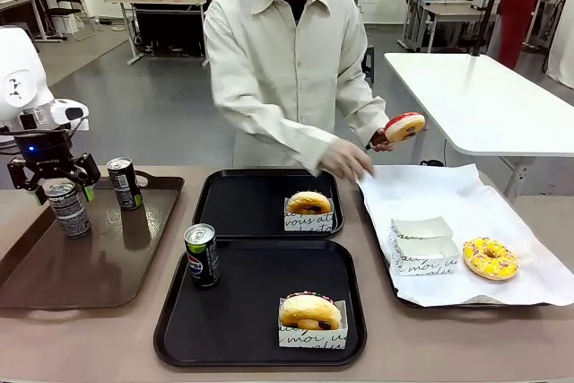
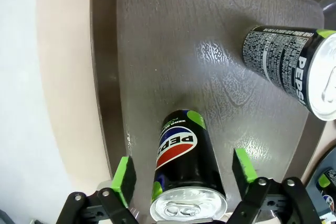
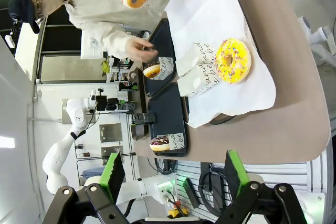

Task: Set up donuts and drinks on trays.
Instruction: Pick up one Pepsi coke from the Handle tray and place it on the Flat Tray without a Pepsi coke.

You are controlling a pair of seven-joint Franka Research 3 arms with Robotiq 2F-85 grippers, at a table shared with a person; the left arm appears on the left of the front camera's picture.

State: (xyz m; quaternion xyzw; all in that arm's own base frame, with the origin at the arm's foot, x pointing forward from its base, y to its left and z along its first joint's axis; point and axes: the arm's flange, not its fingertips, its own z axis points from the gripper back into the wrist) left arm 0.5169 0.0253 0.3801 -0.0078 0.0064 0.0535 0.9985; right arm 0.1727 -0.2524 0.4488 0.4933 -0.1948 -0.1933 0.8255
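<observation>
**Entry: left gripper [image 2: 184, 170].** State: open. Its green pads [image 2: 123, 174] stand on either side of the first can [image 2: 181, 148] with a gap on each side, so nothing is gripped.

**Location of goods.**
- The first can stands upright on the brown tray [image 2: 157, 51], with the second can [image 2: 289, 66] near it.
- The third can [image 1: 201, 255] stands on the near black tray [image 1: 260, 347] beside a boxed donut [image 1: 309, 314].
- The far black tray [image 1: 242, 213] carries a boxed donut [image 1: 308, 206] and no can.
- A person holds a pink donut [image 1: 404, 126] by the paper-lined tray [image 1: 448, 195].

**Entry: right gripper [image 3: 175, 174].** State: open and empty, well above the table.

**Hazards, as judged.**
- If the pads close off-centre, one will likely touch first and push the slim can over on the glossy tray.
- A weak grip high on the can may let it slip during the lift.
- A low carry towards the far black tray could clip the second or third can.
- The person's free hand [image 1: 345, 159] hovers at that tray's edge, so the arm could meet it there.
</observation>
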